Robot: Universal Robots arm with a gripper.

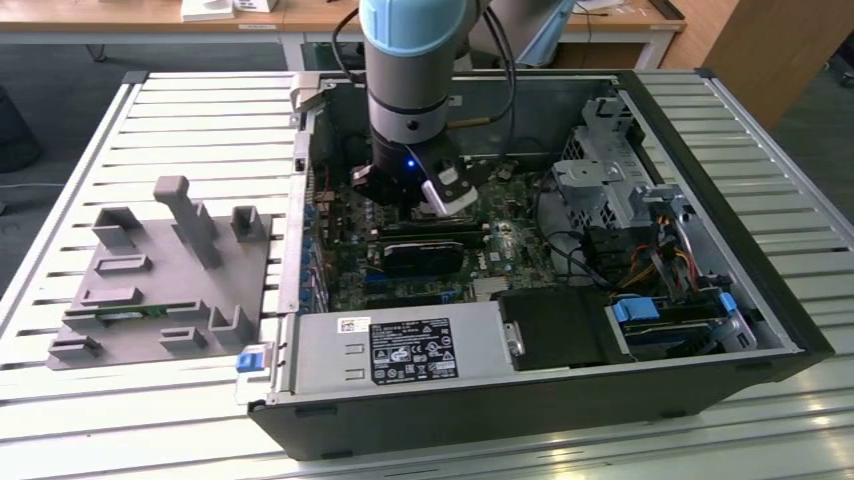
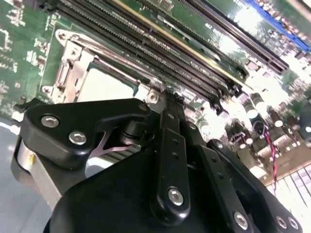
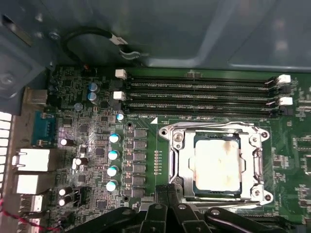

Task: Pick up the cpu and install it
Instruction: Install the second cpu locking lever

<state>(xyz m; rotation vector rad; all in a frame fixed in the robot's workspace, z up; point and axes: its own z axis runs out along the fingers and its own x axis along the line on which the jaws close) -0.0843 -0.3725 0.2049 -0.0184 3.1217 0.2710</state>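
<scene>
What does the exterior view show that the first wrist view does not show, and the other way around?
The exterior view alone gives the whole open computer case, the grey fixture on the slatted table at that view's left, and the arm reaching down into the case. The first wrist view alone gives the cpu lying in its socket frame beside the memory slots, with the gripper just by it. Both show the green motherboard.

Robotics lab, slatted metal workbench [image 1: 107, 130], opened computer case [image 1: 747, 300], wooden desks [image 1: 134, 20] behind
</scene>
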